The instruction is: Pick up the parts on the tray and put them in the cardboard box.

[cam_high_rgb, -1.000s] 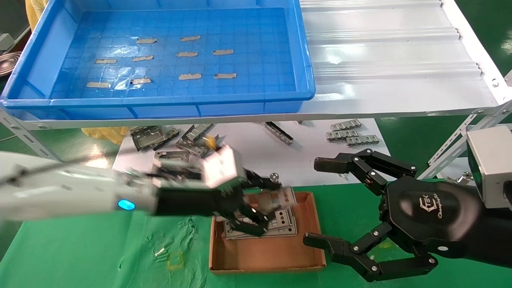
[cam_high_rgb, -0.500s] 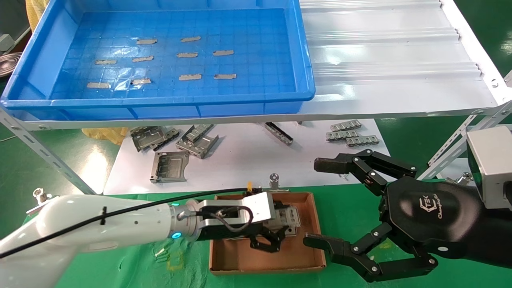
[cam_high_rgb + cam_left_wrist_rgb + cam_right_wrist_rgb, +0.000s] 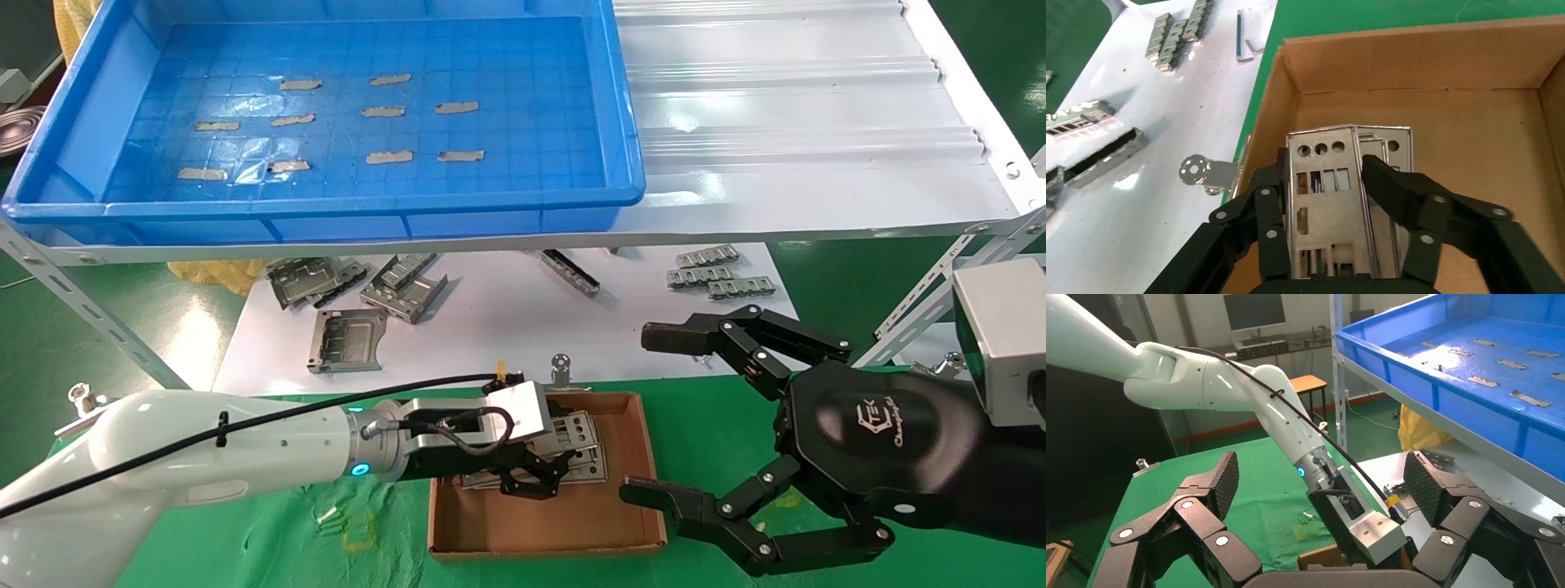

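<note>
Fingers [image 3: 1407, 190] of the left gripper [image 3: 1324, 202] spread either side of the stacked parts [image 3: 1327, 202], apparently released, not pinching. Parts lie flat in the cardboard box [image 3: 572, 523], far half. Tray [image 3: 621, 106] holds only tape scraps [image 3: 388, 155]; no plates left there, so the job looks nearly or fully done. Left arm reaches low over the box from the left side. Right gripper [image 3: 654, 416] hangs spread wide, idle, just right of the box.

Factory workshop; steel rack [image 3: 49, 273]; blue parts tray [image 3: 343, 212]; stamped metal brackets [image 3: 347, 339]; computer desk [image 3: 1278, 346]
</note>
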`<action>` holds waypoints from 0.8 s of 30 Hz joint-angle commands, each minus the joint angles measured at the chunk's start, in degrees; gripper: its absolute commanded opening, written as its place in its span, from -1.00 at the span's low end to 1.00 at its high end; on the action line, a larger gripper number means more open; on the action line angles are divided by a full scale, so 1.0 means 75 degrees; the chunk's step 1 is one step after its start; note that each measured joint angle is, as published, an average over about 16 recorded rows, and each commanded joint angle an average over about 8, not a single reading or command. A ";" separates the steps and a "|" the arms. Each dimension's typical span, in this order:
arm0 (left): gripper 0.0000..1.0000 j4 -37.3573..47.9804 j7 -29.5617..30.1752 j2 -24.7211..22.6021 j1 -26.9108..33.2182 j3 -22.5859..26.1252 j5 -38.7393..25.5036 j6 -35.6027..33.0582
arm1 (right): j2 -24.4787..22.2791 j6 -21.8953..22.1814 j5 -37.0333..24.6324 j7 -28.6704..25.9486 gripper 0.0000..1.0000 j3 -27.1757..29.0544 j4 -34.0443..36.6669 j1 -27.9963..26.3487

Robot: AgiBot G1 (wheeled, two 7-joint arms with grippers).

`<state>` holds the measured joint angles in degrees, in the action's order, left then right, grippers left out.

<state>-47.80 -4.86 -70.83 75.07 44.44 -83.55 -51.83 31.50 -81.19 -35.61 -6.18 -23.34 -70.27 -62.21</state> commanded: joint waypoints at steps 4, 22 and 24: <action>1.00 0.0178 -0.0026 -0.0036 0.0070 -0.0029 0.0061 -0.0056 | 0.0000 0.0000 0.0000 0.0000 1.00 0.0000 0.0000 0.0000; 1.00 0.0136 0.0378 0.0736 0.0232 -0.0564 0.1581 -0.1921 | 0.0000 0.0000 0.0000 0.0000 1.00 0.0000 0.0000 0.0000; 1.00 0.0195 0.0526 0.0880 0.0237 -0.0648 0.1861 -0.2291 | 0.0000 0.0000 0.0000 0.0000 1.00 0.0000 0.0000 0.0000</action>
<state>-46.20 -1.06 -64.10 76.70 39.57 -69.65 -68.95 31.50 -81.19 -35.61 -6.18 -23.34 -70.27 -62.21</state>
